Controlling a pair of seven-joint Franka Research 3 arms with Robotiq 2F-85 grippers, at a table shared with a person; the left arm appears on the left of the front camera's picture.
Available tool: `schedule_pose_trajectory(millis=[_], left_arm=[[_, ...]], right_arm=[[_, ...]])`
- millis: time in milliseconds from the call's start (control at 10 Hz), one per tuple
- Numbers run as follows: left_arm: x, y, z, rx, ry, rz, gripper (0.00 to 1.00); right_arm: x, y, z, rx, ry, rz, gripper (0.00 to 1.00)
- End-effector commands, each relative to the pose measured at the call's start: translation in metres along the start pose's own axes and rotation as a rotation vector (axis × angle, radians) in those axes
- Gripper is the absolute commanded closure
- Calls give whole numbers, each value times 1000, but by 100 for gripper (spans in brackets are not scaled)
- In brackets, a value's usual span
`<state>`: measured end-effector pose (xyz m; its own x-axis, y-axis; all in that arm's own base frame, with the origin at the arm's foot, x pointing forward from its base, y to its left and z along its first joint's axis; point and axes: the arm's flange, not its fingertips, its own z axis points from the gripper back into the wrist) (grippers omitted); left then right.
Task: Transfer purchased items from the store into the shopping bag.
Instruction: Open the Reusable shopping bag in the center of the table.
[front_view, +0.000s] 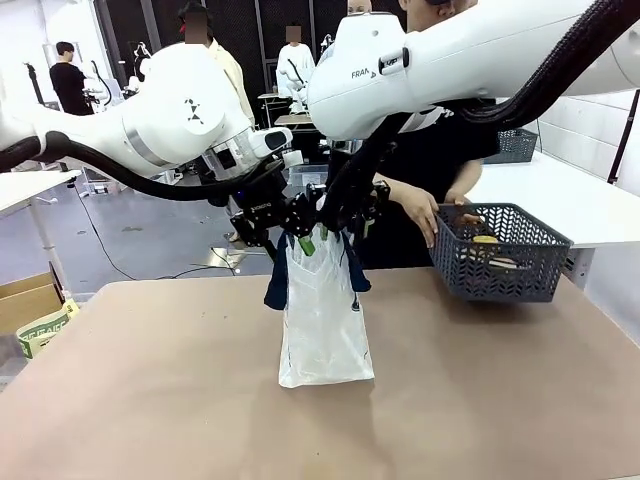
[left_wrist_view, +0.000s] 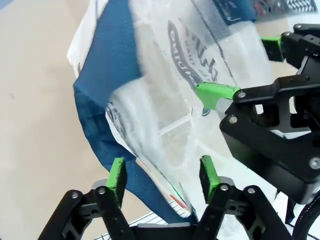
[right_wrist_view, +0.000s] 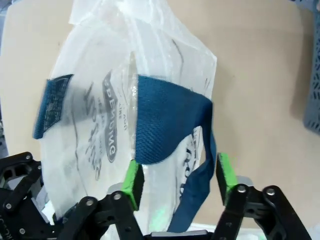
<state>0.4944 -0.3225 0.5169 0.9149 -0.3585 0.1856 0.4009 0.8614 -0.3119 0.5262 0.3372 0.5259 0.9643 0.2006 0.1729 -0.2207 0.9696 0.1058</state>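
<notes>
Opening the shopping bag (front_view: 322, 330) looks to be the step in hand; no goods moved across yet as far as I can judge. Bag stands upright mid-worktop (front_view: 150, 390), mouth up, both arms meeting at its top edge.

Left fingers (left_wrist_view: 118, 175): apart, straddling the bag's rim beside a navy strap, film between the pads but not pinched. Right fingers (right_wrist_view: 134, 181): also apart, with the other navy strap handle (right_wrist_view: 165, 115) and the rim running between them, not clamped.

Purchased items (front_view: 487, 240): lying inside the dark grey basket (front_view: 500, 272), well to my right of the bag, near the far edge. Person's hand (front_view: 428, 215) rests at the basket's rim.

Next move, my judgement: each pair of fingers needs a firm pinch on its own side of the rim, then a gentle pull apart to hold the mouth wide.

In the way: the two wrists crowd each other closely over the bag; loose straps could get caught instead of the film; thin film may slip
</notes>
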Motion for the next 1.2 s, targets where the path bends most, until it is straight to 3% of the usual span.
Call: schedule_pose_trajectory(millis=[0, 100, 400, 700, 1100], left_arm=[[-1, 0, 7, 27, -11, 21, 79], [0, 2, 10, 30, -16, 24, 99], [-3, 11, 16, 51, -43, 14, 100], [-17, 39, 25, 80, -64, 17, 100], [-30, 56, 27, 114, -61, 45, 100]], right_arm=[[4, 3, 1, 47, 27, -42, 79], [4, 3, 0, 46, 34, -59, 98], [-3, -2, 5, 42, 34, -60, 100], [-27, -30, 22, -6, 23, -73, 100], [-46, -59, 22, -52, 72, 107, 100]])
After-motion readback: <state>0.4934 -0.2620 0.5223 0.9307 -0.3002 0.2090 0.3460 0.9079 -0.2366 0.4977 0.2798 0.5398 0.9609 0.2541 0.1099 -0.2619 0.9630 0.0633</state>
